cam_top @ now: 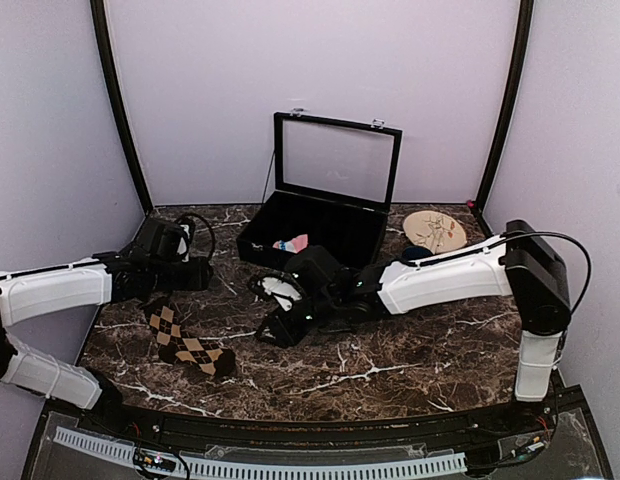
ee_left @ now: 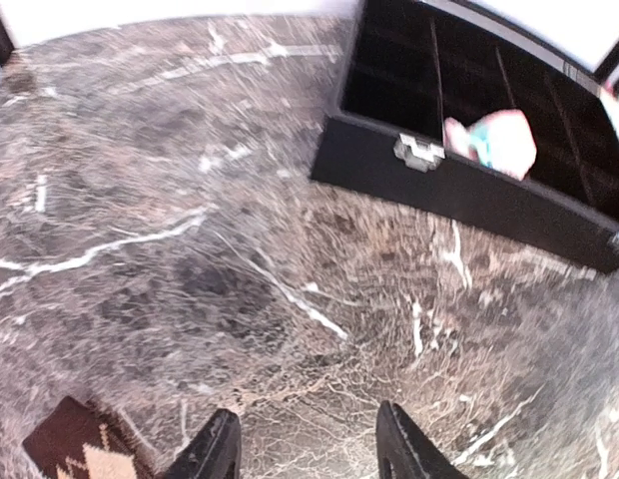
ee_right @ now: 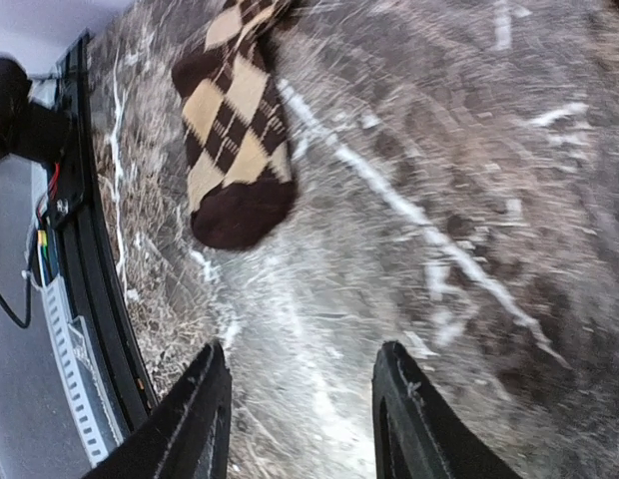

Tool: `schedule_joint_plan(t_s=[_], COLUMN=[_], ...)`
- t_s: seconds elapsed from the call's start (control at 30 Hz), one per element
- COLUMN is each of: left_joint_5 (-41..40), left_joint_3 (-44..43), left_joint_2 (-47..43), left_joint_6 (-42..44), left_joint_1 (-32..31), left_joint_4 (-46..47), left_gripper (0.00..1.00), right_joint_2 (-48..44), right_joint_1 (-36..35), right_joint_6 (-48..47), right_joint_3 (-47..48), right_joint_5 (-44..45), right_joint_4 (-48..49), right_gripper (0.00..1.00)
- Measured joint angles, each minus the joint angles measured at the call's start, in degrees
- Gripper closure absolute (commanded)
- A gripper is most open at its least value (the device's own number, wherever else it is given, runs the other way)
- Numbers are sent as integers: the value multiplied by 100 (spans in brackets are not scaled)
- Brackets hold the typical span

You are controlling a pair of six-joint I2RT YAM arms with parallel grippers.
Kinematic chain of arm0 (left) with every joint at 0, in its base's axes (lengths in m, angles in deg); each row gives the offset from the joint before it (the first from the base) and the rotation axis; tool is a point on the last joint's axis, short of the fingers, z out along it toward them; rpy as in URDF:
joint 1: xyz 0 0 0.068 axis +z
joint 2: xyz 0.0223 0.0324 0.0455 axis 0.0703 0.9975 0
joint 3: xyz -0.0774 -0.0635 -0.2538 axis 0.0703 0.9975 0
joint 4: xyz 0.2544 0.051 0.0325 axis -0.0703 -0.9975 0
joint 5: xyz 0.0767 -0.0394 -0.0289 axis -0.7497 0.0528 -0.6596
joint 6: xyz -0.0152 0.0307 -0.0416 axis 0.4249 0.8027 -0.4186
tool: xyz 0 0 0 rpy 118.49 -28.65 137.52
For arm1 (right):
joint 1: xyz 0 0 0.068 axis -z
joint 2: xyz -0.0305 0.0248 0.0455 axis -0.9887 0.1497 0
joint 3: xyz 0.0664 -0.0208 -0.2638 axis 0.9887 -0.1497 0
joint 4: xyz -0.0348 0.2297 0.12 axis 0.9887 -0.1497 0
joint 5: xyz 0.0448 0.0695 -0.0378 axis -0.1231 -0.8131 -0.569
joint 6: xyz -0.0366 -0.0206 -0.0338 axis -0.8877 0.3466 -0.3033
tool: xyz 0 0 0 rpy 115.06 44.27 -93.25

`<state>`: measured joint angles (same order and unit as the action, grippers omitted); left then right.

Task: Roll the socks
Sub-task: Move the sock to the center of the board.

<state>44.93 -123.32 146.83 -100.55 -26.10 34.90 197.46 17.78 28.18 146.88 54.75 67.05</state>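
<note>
The dark brown sock with tan argyle diamonds (cam_top: 190,345) lies flat on the marble table at the front left. In the right wrist view this sock (ee_right: 235,130) lies beyond my fingertips, toe end nearest. The pink sock with teal and white (cam_top: 290,243) rests inside the black box; the left wrist view shows it (ee_left: 494,140) in a compartment. My left gripper (cam_top: 203,273) hovers just behind the brown sock, open and holding nothing, with a corner of that sock (ee_left: 85,449) beside its left finger. My right gripper (cam_top: 273,327) is open and holding nothing, to the right of the brown sock.
The black compartment box (cam_top: 252,246) stands at the back centre with its glass lid (cam_top: 337,160) raised. A round wooden plate (cam_top: 435,230) lies at the back right. The table's front edge rail (ee_right: 90,299) runs well in front of the right gripper.
</note>
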Motion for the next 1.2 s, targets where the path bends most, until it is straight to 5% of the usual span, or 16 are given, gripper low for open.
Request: schedule_joint_plan(t_s=[0.43, 0.87, 1.2], left_joint_5=[-621, -916, -1075], left_joint_3=[916, 1429, 1429], left_joint_2=[-1357, -2087, -2162], left_joint_6=[-728, -997, -1086], left_joint_1=[-22, -31, -31], left_joint_4=[313, 396, 396], left_gripper=[51, 50, 50], right_joint_2=[1838, 2844, 3071], right_joint_1=[-824, -883, -876], right_joint_6=[-321, -422, -518], right_joint_3=[2358, 3565, 3834], right_joint_5=[337, 667, 881], right_joint_4=[-964, -1628, -1818], right_gripper=[55, 60, 92])
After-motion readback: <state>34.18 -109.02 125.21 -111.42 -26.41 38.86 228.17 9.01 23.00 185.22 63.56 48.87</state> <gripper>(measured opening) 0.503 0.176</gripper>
